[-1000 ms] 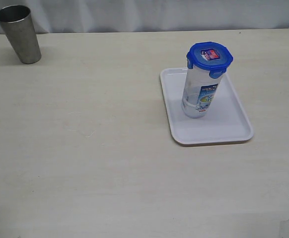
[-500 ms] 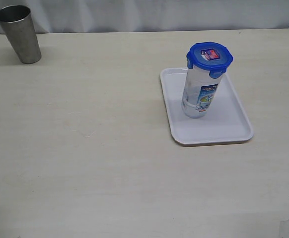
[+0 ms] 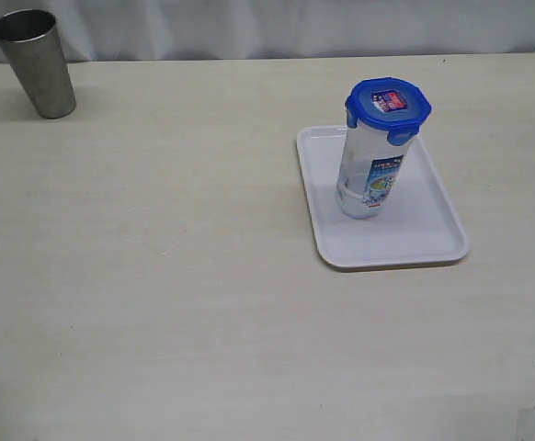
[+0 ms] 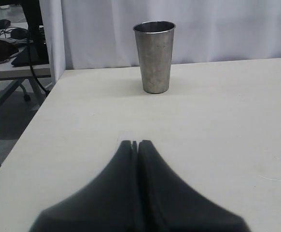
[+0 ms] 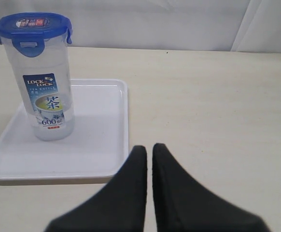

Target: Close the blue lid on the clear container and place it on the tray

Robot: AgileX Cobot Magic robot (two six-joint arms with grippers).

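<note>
The clear container [image 3: 367, 175] stands upright on the white tray [image 3: 433, 241], with the blue lid [image 3: 388, 107] sitting on its top. The right wrist view shows the same container [image 5: 46, 96], lid [image 5: 33, 26] and tray [image 5: 99, 154]. My right gripper [image 5: 149, 148] is shut with nothing in it, hovering over the table beside the tray's edge, apart from the container. My left gripper [image 4: 137, 143] is shut and empty, over bare table some way from the metal cup. Neither arm shows in the exterior view.
A grey metal cup [image 3: 36, 62] stands upright at the far left corner of the table, also seen as the cup [image 4: 154, 56] in the left wrist view. The table's left edge [image 4: 32, 130] drops off to a floor with a desk and cables beyond.
</note>
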